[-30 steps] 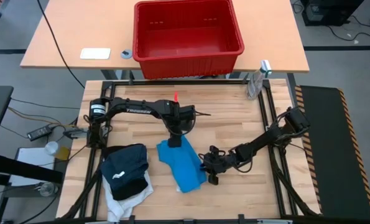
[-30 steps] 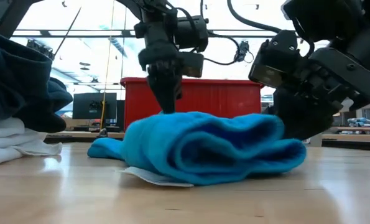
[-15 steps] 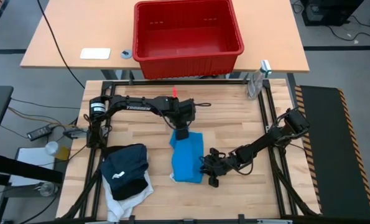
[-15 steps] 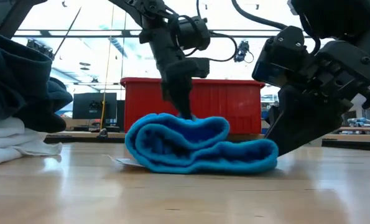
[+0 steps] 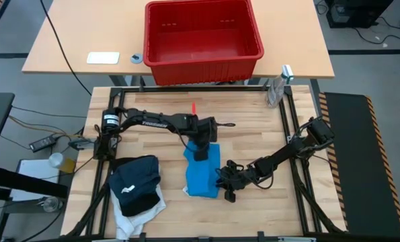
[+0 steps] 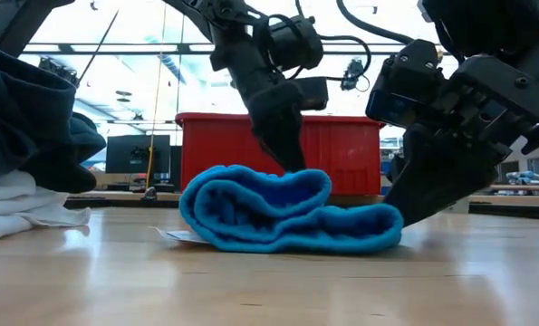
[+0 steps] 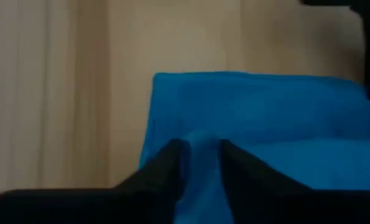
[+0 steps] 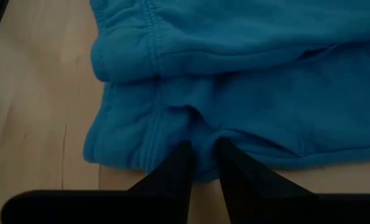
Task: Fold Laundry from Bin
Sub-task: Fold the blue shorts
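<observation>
The small bright blue garment lies folded into a narrow stack on the wooden table, its rounded folds showing in the low view. My left gripper stands over its far end, pointing steeply down, its fingers a little apart. My right gripper is at the garment's near right edge, shut on it. The red bin stands on the other table beyond the far edge. My left gripper comes from above, and its fingertips stand on the top layer at the garment's far end, a small ridge of blue cloth between them. Whether they pinch that ridge does not show. My right gripper pinches the garment's right edge between its two fingers, where seamed layers pucker. It comes slanting down from the table's right. The garment lies flat on the table, slack.
A pile of dark navy and white laundry lies at the near left of the table. A spray bottle stands at the far right corner. Bare wood shows between the pile and the blue garment and along the far edge.
My left gripper has carried the garment's left part over toward the table's right, laid it on the rest, then sunk and tipped less steeply down. The garment has gone from a wide slanted spread to a narrow folded stack. Its right edge has stayed in place.
</observation>
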### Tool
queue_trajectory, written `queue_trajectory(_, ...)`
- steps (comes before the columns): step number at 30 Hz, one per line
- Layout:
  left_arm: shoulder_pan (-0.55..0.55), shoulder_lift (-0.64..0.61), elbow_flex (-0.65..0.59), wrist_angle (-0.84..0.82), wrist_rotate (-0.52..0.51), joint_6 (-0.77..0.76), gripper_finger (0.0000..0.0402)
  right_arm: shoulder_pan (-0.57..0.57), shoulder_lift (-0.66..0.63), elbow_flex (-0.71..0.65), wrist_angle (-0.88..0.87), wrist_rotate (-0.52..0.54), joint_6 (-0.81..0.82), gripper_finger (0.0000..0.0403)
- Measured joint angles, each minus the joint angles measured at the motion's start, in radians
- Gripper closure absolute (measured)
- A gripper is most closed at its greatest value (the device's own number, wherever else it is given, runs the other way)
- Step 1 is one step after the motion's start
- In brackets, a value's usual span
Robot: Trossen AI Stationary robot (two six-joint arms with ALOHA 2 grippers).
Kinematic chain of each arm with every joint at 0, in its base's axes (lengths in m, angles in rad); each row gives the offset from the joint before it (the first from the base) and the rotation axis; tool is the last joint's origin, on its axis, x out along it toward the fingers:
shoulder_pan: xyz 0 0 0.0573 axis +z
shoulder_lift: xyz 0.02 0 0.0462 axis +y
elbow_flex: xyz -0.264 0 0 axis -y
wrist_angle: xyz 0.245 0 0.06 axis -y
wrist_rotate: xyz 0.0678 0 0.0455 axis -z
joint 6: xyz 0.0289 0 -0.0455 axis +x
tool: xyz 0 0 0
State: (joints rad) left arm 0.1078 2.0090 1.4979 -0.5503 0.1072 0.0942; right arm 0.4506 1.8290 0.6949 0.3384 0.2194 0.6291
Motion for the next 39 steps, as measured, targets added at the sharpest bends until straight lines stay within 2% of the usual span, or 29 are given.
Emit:
queue_trajectory(4, 0.019, -0.026, 0.015, -0.015, -0.007, -0.001, 0.0214, -0.003, 0.0, 0.001, 0.002, -0.005, 0.007, 0.0317)
queue_trajectory(8, 0.051, -0.083, 0.049, -0.088, 0.018, -0.006, 0.0181, -0.003, 0.0, 0.001, 0.002, -0.007, 0.013, 0.0317)
queue_trajectory(14, 0.069, -0.11, 0.054, -0.261, 0.125, -0.016, 0.0188, -0.003, -0.002, 0.001, 0.009, -0.007, 0.031, 0.0317)
queue_trajectory(17, 0.069, -0.101, 0.024, -0.349, 0.126, 0.038, 0.0197, -0.006, -0.01, 0.001, 0.004, -0.007, 0.031, 0.0317)
queue_trajectory(23, 0.085, -0.097, -0.099, -0.257, 0.135, 0.028, 0.0219, -0.019, -0.057, -0.001, -0.029, -0.013, 0.035, 0.0317)
queue_trajectory(28, 0.092, -0.097, -0.161, -0.166, 0.147, -0.027, 0.0225, -0.041, -0.132, 0.0, -0.062, 0.014, 0.112, 0.0318)
queue_trajectory(32, 0.084, -0.097, -0.201, -0.12, 0.15, -0.033, 0.0225, -0.094, -0.167, 0.001, -0.057, 0.015, 0.19, 0.0318)
queue_trajectory(39, 0.078, -0.097, -0.262, -0.072, 0.108, -0.067, 0.0225, -0.223, -0.16, 0.001, -0.059, -0.058, 0.242, 0.0303)
